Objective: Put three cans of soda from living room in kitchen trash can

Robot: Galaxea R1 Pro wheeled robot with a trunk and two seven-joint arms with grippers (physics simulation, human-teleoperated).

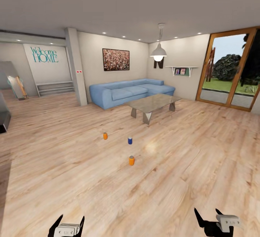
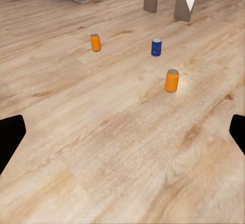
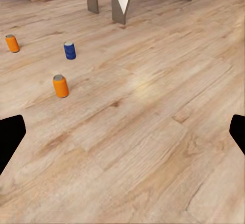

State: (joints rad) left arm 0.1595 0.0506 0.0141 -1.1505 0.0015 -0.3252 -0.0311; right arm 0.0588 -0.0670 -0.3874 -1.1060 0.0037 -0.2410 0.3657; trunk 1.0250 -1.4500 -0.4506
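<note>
Head view, frame centre: three small cylindrical soda cans [image 1: 131,160] upright on wooden floor [image 1: 72,179]; light, slippery, dentable, best pinched mid-body. Left tool [image 1: 68,223], right tool [image 1: 213,218] spread wide, empty.

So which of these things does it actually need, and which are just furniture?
Needed:
- near orange can
- blue can
- far orange can

Just there:
- sofa
- coffee table
- lamp
- picture
- shelf
</note>
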